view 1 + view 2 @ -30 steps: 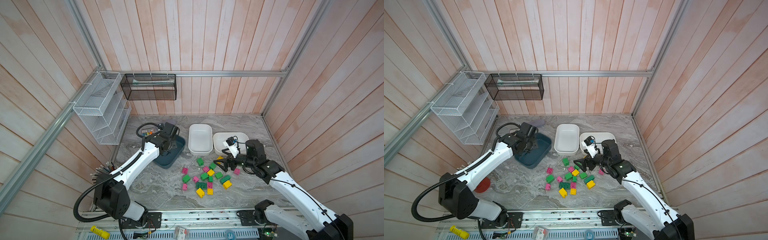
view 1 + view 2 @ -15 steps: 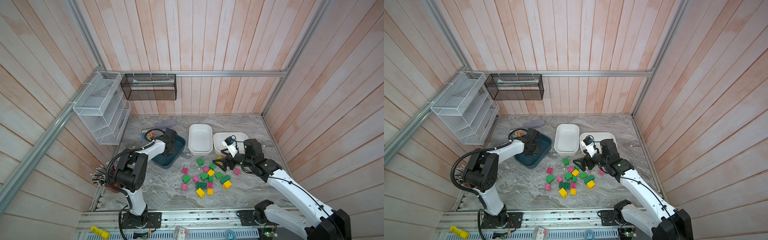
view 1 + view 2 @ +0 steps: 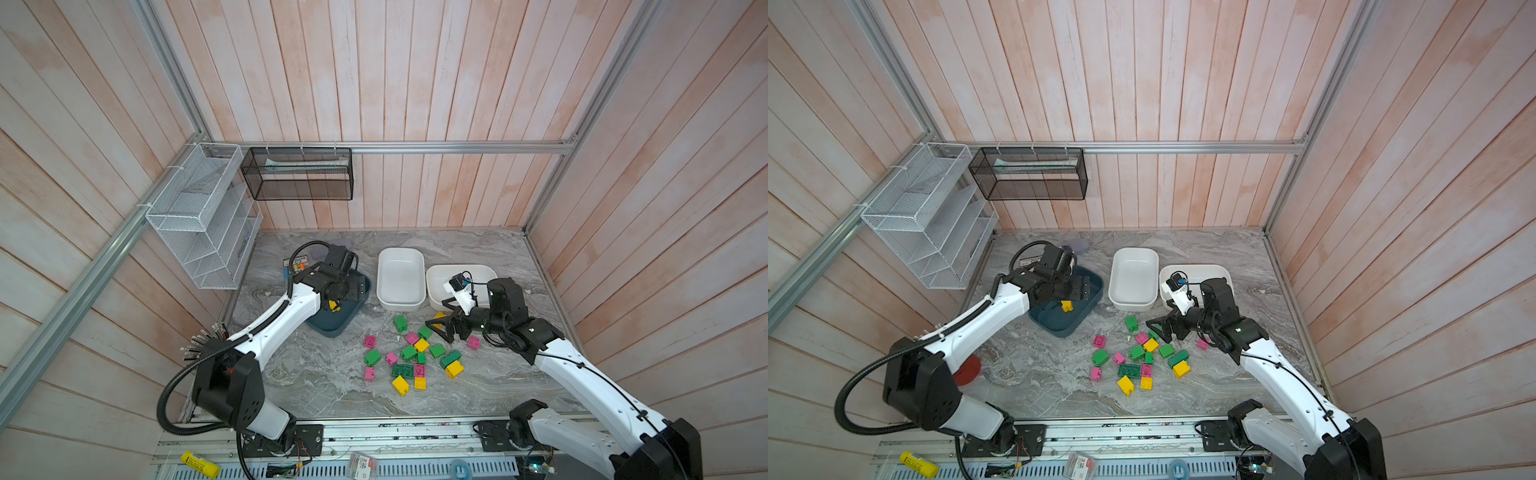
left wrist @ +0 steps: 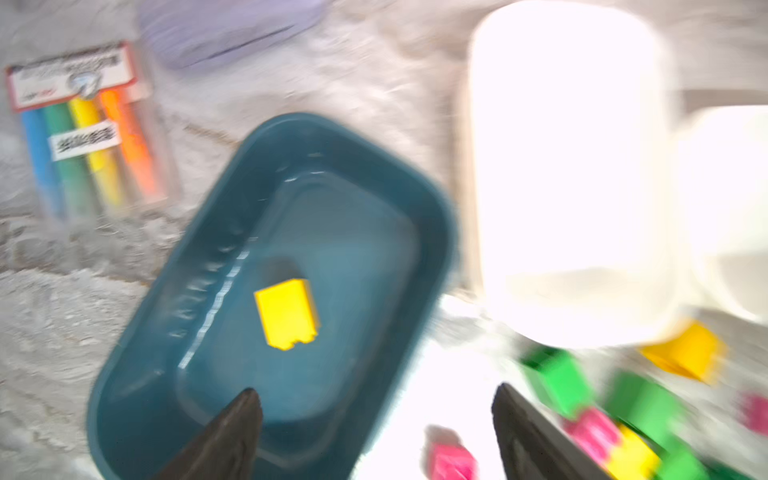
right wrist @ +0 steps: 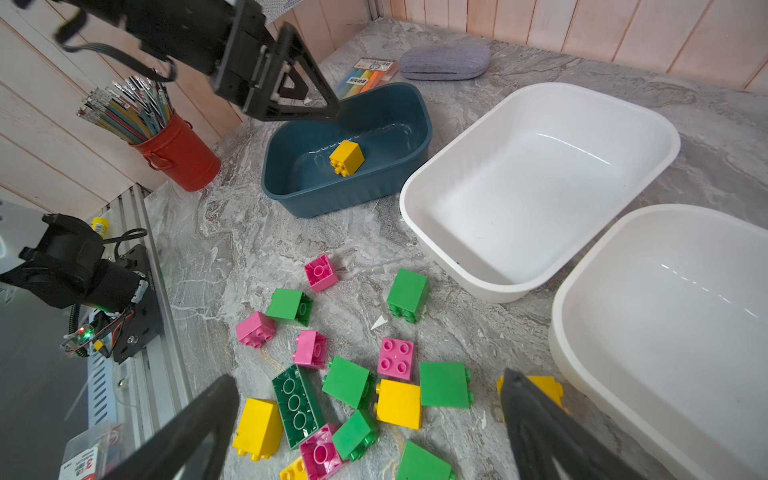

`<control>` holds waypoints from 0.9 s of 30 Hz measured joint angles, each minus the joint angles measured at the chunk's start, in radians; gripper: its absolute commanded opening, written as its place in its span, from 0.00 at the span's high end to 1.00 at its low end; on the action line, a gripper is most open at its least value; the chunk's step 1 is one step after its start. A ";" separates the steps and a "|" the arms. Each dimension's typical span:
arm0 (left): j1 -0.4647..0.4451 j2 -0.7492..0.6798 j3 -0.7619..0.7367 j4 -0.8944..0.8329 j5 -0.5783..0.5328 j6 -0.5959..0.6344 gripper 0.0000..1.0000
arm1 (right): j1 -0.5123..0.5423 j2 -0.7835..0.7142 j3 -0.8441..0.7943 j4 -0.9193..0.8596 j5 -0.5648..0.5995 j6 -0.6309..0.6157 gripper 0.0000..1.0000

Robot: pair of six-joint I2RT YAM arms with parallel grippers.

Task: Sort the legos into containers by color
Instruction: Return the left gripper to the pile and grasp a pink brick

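A yellow lego (image 5: 346,158) lies on its own inside the dark teal container (image 5: 332,195); it also shows in both top views (image 3: 332,306) (image 3: 1066,306). My left gripper (image 4: 376,390) hangs open just above that container's right rim, holding nothing. Two white containers (image 5: 540,187) (image 5: 665,332) stand empty to its right. Several yellow, green and pink legos (image 5: 347,380) lie loose on the marble in front of them. My right gripper (image 5: 370,377) is open and high over the back of this pile (image 3: 409,353), with nothing between its fingers.
A marker pack (image 4: 83,133) and a grey oblong case (image 5: 444,62) lie behind the teal container. A red cup of pens (image 5: 178,158) stands at the left edge. Wire baskets (image 3: 199,216) (image 3: 299,174) hang on the walls.
My left gripper has gone from shut to open over the teal container, and the yellow lego now lies in it. The right arm has barely moved.
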 measured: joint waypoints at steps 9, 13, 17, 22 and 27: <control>-0.210 -0.050 -0.142 -0.007 0.096 -0.081 0.13 | -0.002 0.001 0.004 -0.001 -0.001 -0.021 0.02; -0.231 0.024 -0.208 0.024 0.105 -0.097 0.17 | -0.007 0.000 0.004 -0.008 -0.001 -0.026 0.02; -0.231 0.102 -0.224 0.057 0.085 -0.097 0.21 | -0.013 -0.008 0.004 -0.030 0.000 -0.028 0.02; -0.231 0.150 -0.249 0.111 0.066 -0.098 0.29 | -0.016 -0.027 0.004 -0.053 0.001 -0.032 0.02; -0.231 0.175 -0.284 0.142 0.041 -0.101 0.33 | -0.021 -0.039 0.004 -0.071 0.006 -0.037 0.02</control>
